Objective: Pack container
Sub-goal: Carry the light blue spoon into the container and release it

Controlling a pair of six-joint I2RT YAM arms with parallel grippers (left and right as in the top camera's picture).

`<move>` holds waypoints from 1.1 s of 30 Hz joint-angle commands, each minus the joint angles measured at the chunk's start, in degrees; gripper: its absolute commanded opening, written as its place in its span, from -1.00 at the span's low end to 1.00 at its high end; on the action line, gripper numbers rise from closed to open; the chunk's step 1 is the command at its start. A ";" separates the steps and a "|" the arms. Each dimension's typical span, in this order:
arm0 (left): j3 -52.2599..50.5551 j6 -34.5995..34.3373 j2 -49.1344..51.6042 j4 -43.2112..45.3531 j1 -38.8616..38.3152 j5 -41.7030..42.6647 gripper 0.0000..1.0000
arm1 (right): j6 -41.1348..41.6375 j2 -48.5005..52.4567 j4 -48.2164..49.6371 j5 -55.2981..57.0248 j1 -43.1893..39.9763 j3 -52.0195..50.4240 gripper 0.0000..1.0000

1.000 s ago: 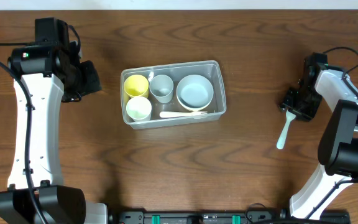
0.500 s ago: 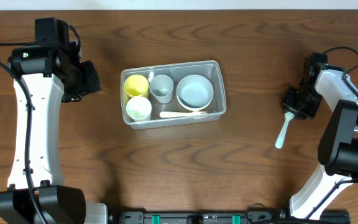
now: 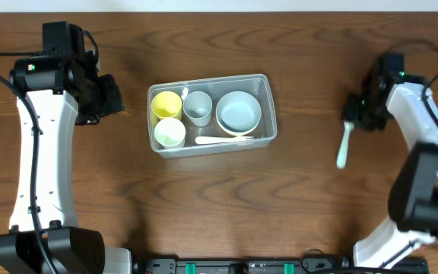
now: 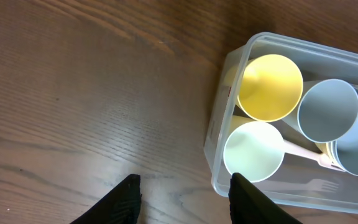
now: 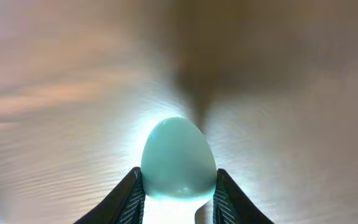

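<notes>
I read right claw (image 3: 351, 122) clamped on pale spoon (image 3: 343, 148), well right of container (image 3: 211, 150) | left claw (image 4: 185, 200) apart, just left of it, over bench (image 3: 303, 198)

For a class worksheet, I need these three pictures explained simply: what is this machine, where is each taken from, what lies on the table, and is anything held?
Two robot arms stand at a wooden table, each ending in a two-finger gripper. One picture looks down from above; the others come from wrist cameras. A clear plastic container holds a yellow cup, a pale green cup, a grey-blue cup, a light blue bowl and a white utensil. The left gripper is open and empty. The right gripper pinches a pale teal spoon away from the container.
</notes>
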 commanded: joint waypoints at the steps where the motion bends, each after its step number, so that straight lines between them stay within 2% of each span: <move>1: -0.22 0.31 0.26 -0.33 -0.02 0.15 -0.06 | -12.66 -10.62 2.14 -6.47 5.55 5.55 -0.97; 7: -0.22 0.31 0.26 -0.31 -0.02 0.13 -0.05 | -31.17 -17.49 6.56 -6.36 20.09 6.34 -0.97; 12: -0.22 0.31 0.26 -0.31 -0.02 0.13 -0.06 | -48.48 -16.02 5.81 -6.19 32.54 6.21 -0.97; 17: -0.22 0.33 0.26 -0.28 -0.02 0.13 -0.06 | -58.84 -12.90 5.84 -6.19 39.76 6.21 -0.97; 20: -0.22 0.33 0.26 -0.13 -0.02 0.13 -0.05 | -61.24 -10.67 6.27 -6.19 42.49 6.21 -0.97; 33: -0.22 0.33 0.26 0.13 -0.02 0.13 -0.06 | -61.16 -4.07 6.40 -6.21 47.25 6.21 -0.94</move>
